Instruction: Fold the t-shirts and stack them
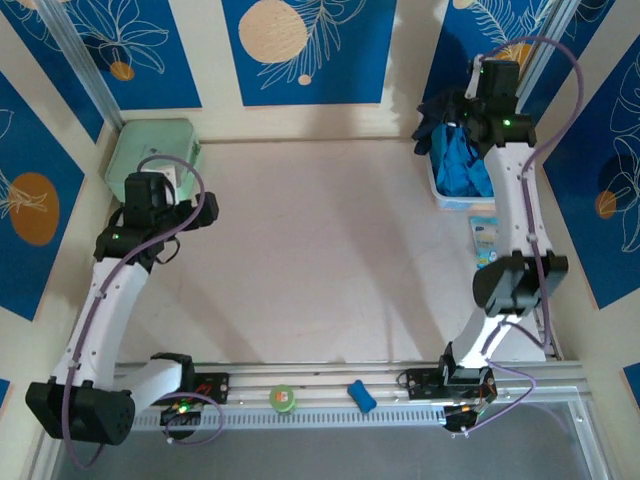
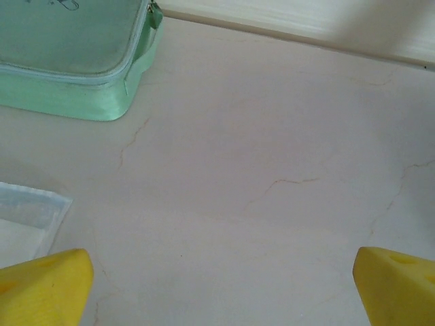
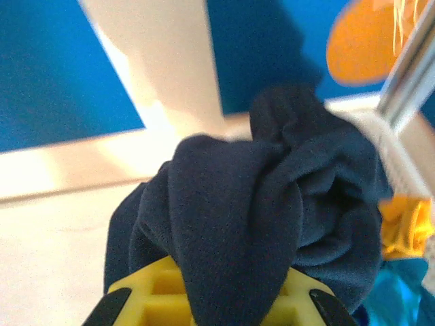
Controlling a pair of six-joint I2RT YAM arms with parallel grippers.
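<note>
Fingers (image 3: 153, 292) of the right gripper (image 3: 224, 302) are clamped shut on a bunched fold of the navy shirt (image 3: 272, 204). The cloth humps up over them and hangs down between them, hiding the tips.

The main risk is the pinch itself. It takes a thick wad rather than a hem or shoulder, so the layers may slide out as the load comes on. If they hold, the shirt would likely reach the tabletop (image 1: 320, 250) as a crumpled knot that is hard to spread. A second risk is drag. The navy shirt lies against the orange shirt (image 3: 404, 227) and over the turquoise shirt (image 3: 401, 299), so a lift may pull either one out with it. The cloth may also catch on the basket (image 3: 401, 170) mesh and tug the basket at the far right corner.

From above, the navy shirt sits at the basket's far end, under the right gripper. The left gripper (image 2: 221, 272) hovers wide open and empty over bare tabletop, near the box (image 2: 68, 54) at the far left corner.
</note>
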